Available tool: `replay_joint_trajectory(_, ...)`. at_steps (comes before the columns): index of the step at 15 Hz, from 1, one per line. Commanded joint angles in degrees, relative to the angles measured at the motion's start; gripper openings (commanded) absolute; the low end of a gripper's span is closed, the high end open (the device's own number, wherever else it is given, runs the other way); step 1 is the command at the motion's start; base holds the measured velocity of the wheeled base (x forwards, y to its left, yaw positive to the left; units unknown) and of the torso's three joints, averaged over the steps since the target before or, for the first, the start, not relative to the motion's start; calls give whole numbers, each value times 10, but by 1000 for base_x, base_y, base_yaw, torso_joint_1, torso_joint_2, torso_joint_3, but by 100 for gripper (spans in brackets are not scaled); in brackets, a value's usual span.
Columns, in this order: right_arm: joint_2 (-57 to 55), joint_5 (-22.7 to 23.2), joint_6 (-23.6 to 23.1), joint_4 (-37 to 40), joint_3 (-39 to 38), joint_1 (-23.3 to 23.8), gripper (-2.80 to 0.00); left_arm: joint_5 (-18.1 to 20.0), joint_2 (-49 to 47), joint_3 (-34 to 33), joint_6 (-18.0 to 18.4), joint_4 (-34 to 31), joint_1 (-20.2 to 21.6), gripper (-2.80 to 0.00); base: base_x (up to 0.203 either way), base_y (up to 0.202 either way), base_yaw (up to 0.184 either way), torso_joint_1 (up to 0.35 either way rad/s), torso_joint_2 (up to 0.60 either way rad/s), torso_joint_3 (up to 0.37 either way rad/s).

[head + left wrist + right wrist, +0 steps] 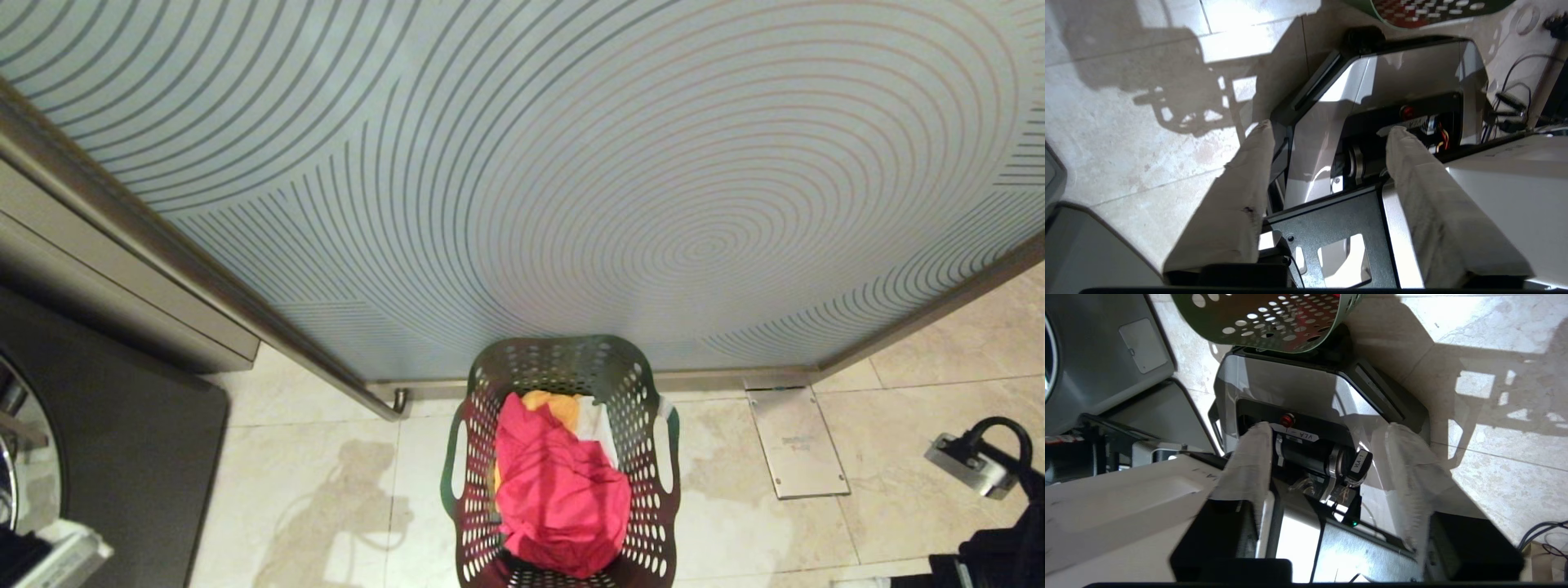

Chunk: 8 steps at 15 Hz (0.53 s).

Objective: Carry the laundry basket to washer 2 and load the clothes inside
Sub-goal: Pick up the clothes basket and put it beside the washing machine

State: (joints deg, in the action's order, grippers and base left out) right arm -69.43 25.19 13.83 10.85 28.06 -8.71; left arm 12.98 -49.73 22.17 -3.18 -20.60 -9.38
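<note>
The green laundry basket stands on the tiled floor just ahead of me, against a frosted glass panel. The clothes lie in it: a pink-red garment on top, an orange-yellow one and a white one behind. My left gripper and right gripper both hang open and empty over my own base, on either side of the basket and short of it. The basket's perforated wall shows beyond the right fingers, and its rim beyond the left. Washer 2 cannot be identified.
A dark grey washer with a chrome door ring stands at the left; no numeral shows on it. The patterned glass panel closes off the space ahead. A metal floor plate lies right of the basket. Cables trail beside my base.
</note>
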Motion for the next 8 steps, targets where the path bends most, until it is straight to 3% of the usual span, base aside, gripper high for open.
replay_joint_trajectory(1,-60,0,1,-41,-22,-5,0,2,-42,-1,0,0,-6,0,0,0,0,0,0,0)
replay_joint_trajectory(5,-212,-19,-1,-209,-45,-4,0,7,-88,-12,-19,48,-7,0,0,0,0,0,0,0)
replay_joint_trajectory(8,-290,-61,-20,-311,-42,-3,0,6,-109,-43,-13,91,-7,0,0,0,0,0,0,0)
